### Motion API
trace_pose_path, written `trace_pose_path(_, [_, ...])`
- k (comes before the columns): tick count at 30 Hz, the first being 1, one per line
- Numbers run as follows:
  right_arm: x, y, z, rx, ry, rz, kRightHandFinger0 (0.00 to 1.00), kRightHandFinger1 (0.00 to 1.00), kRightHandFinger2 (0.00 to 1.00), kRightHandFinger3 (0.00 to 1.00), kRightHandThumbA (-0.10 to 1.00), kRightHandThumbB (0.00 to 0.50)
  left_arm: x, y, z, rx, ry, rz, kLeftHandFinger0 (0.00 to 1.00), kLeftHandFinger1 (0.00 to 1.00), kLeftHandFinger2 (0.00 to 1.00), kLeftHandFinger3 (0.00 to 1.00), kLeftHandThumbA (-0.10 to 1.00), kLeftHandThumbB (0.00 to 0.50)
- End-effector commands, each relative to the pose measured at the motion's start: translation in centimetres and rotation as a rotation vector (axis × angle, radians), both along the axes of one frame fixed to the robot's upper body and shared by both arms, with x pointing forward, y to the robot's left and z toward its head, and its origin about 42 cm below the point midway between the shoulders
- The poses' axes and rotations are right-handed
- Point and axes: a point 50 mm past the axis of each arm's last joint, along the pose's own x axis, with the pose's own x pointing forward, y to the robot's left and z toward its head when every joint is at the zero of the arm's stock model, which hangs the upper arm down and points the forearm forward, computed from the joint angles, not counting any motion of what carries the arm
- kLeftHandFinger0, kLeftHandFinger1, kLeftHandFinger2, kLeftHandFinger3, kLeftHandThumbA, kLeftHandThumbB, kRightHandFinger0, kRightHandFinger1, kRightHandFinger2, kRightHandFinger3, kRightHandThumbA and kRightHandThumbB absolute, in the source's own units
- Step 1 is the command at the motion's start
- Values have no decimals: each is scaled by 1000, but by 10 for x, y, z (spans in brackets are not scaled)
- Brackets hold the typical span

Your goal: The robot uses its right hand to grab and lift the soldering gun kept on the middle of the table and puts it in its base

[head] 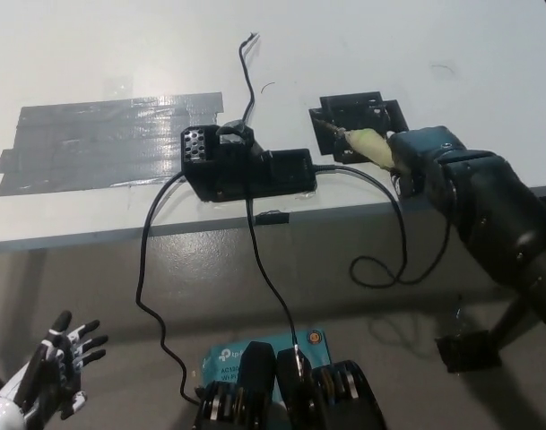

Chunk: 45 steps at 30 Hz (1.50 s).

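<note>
The white table (416,36) filled the upper part of the view, with a broad patch of grey tape (102,139) stuck on its left side. A black power unit (246,166) sat near the front edge at centre, its black cable (147,269) hanging off the edge. The black right hand (416,157) was clamped around the soldering gun (362,143), which was held low and nearly level, its tip pointing left over the black base (358,112) at the table's right-centre. Whether the tip touched the base could not be told. The white left hand (53,363) rested at lower left, fingers spread apart, holding nothing.
</note>
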Motion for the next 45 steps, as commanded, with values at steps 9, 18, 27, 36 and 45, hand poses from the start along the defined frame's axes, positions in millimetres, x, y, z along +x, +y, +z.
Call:
trace_pose_path(9, [-31,-9,-87,-213,178,-62,41,228,275,567,-86,334,9,9,20,26,-57,-135,1000,1000,1000,1000,1000,304])
trace_pose_path(18, [-36,-18,-79,-269,-65,21,19,414,664,620,-66,61,9,11,21,40,-49,-143,1000,1000,1000,1000,1000,310])
trace_pose_path(27, [-26,-36,-38,-202,-309,114,11,396,668,482,-100,100,7,14,20,40,-42,-143,1000,1000,1000,1000,1000,326])
trace_pose_path(36, [-10,-44,18,63,-632,177,0,310,577,292,-95,47,6,16,15,28,-43,-140,1000,1000,1000,1000,1000,334])
trace_pose_path(45, [-1,-28,74,172,-698,170,0,212,498,296,-38,206,5,16,15,33,-38,-138,1000,1000,1000,1000,1000,325])
